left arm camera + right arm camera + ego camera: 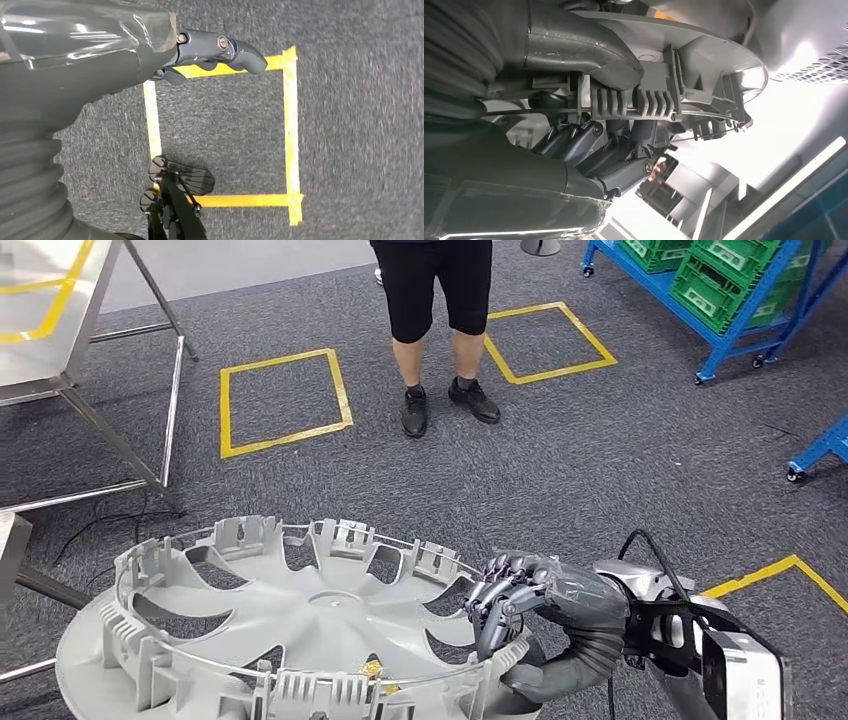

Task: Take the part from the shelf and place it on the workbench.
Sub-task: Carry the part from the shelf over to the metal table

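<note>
**Right hand holding wheel cover, person ahead**

We see the right hand gripping the grey wheel cover at its right rim, fingers curled over the edge and the wire ring. The cover is held low in front of the robot, inner side up, above the grey carpet floor. The right wrist view is backlit, but we make out the thumb on one face of the rim and dark fingers on the other. Our left hand hangs over the floor holding nothing, fingers partly curled; we cannot tell whether they are closed.

A person in black shorts stands ahead between yellow tape squares. Steel worktop at far left, blue rack with green crates at far right.
</note>
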Tool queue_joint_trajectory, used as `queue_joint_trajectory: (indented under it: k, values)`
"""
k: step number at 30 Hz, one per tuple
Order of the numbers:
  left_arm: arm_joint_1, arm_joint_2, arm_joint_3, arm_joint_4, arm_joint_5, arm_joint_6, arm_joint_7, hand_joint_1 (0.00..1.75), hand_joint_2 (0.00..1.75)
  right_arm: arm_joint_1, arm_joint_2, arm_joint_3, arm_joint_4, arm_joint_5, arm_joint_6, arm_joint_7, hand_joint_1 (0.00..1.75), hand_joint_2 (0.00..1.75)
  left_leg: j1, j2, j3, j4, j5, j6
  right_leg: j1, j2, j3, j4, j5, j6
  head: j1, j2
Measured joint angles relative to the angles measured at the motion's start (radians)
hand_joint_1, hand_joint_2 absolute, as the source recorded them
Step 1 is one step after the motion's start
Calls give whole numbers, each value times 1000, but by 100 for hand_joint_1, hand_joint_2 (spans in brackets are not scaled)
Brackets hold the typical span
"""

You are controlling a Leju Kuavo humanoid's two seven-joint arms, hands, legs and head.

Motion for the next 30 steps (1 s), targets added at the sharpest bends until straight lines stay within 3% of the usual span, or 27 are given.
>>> queue_joint_trajectory:
  k: [2,4,6,7,9,11,13,14,15,17,19,21,22,24,26,28,29,30]
  values:
    - [-1,2,-3,-6,-3,-4,-12,0,175,-2,4,3,-4,40,-5,-4,166,175,-12,50,76,-142,51,16,7,-22,7,0,-7,3,1,0]
    - [-4,3,-7,-9,-16,-8,-30,0,175,-5,7,9,-12,81,-20,-18,166,175,-24,79,107,-204,61,28,11,-44,11,-1,-13,10,1,0]
    - [-5,4,-9,-9,-36,-15,-45,0,175,-9,9,14,-24,110,-45,-39,166,175,-27,54,110,-212,64,33,14,-69,14,-5,-18,19,0,0]
    - [-4,3,-9,-9,-46,-20,-49,0,175,-12,10,15,-31,123,-60,-47,166,175,-25,40,118,-221,69,37,13,-66,16,-1,-23,22,1,0]
    - [-7,2,-9,-10,-62,-25,-55,0,175,-17,11,9,-53,156,-83,-61,166,175,-18,11,138,-241,81,45,10,-14,-6,59,-54,23,4,0]
    - [-14,1,-9,-10,-79,-26,-61,0,175,-17,11,0,-72,189,-96,-69,166,175,-13,-20,141,-247,85,49,2,52,-73,194,-105,19,7,0]
    - [-19,3,-7,-9,-98,-22,-74,0,175,-15,13,-5,-86,216,-102,-76,166,175,-11,-54,141,-246,84,48,-3,69,-132,287,-125,27,9,0]
    - [-21,5,-6,-6,-107,-19,-84,0,175,-14,14,-7,-93,231,-105,-82,166,175,-10,-72,142,-245,83,47,-6,71,-136,277,-110,37,9,0]
    - [-23,8,-5,-2,-114,-14,-94,0,175,-12,15,-8,-100,243,-106,-88,166,175,-8,-89,143,-242,81,44,-11,75,-119,224,-79,49,9,0]
    - [-26,17,-2,8,-125,-6,-112,0,175,-10,17,-10,-112,260,-106,-98,166,175,-4,-120,139,-229,73,32,-22,109,-60,80,-9,69,10,0]
    - [-27,27,1,15,-130,-3,-121,0,175,-7,19,-12,-122,266,-106,-102,166,175,-4,-141,129,-217,66,18,-24,133,-31,13,21,62,11,0]
    - [-27,32,6,18,-132,-2,-124,0,175,-6,24,-17,-132,267,-106,-105,166,175,-1,-156,122,-215,65,9,-21,119,-30,14,23,42,11,0]
    - [-27,34,9,19,-133,-2,-124,0,175,-8,27,-19,-136,267,-106,-105,166,175,0,-152,118,-211,63,4,-21,110,-29,13,23,36,11,0]
    - [-29,37,13,22,-134,-3,-125,0,175,-9,34,-23,-144,268,-106,-106,166,175,0,-102,95,-164,35,-5,-22,88,-22,9,21,21,7,0]
    - [-35,37,13,23,-136,-5,-125,0,175,-8,37,-27,-148,272,-106,-106,166,175,1,-36,31,-36,-25,-10,-15,63,-17,9,16,9,2,0]
    - [-38,35,13,23,-142,-9,-123,0,175,-7,40,-28,-149,277,-107,-106,166,175,4,-15,-32,80,-63,-12,-8,37,-16,9,13,4,2,0]
    - [-38,33,14,24,-145,-12,-122,0,175,-6,42,-28,-149,280,-108,-106,166,175,4,-12,-39,88,-55,-12,-7,24,-15,9,11,4,2,0]
    - [-38,31,16,24,-147,-15,-121,0,175,-5,45,-28,-149,283,-110,-107,166,175,4,-7,-22,52,-30,-10,-5,12,-13,9,9,4,2,0]
